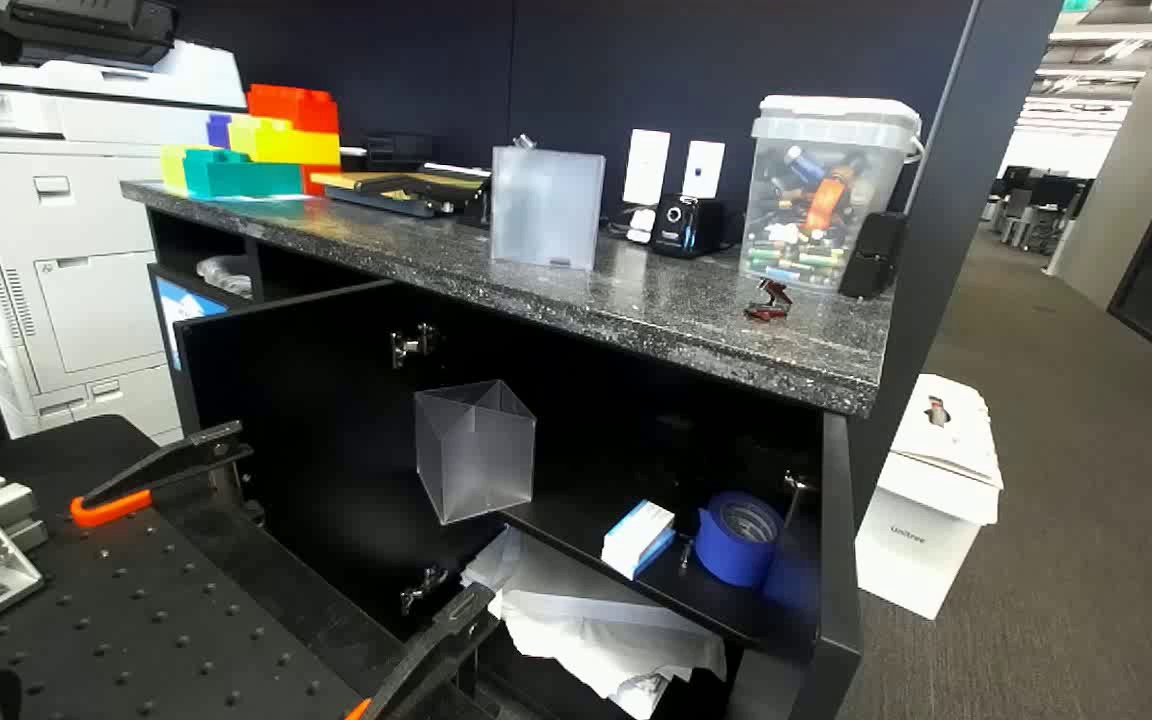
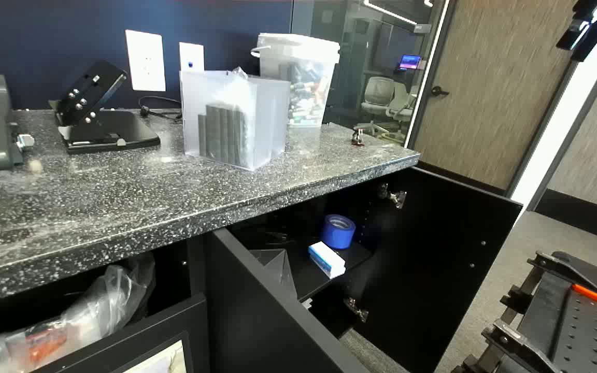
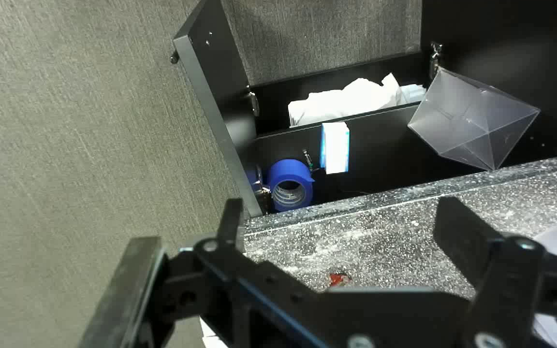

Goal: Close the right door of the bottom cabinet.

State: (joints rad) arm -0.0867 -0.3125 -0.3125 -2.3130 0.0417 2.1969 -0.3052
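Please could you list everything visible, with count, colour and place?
bottom cabinet: 1, black, under countertop
countertop: 1, grey, atop cabinet
right door: 1, black, cabinet's right, open
left door: 1, black, opposite, open
tape: 1, blue, in cabinet
small box: 1, white-blue, beside tape
triangular holder: 1, clear, at left door
sheeting: 1 heap, white, in cabinet
frosted box: 1, greyish, on countertop
bucket: 1, translucent, on countertop
blocks: several, multicoloured, on countertop
devices: several, mostly black, on countertop
printer: 1, white, beyond blocks
carton: 1, white, on floor
clamps: 2, black-orange, on platform
tool: 1, black, high up, clear of countertop, open
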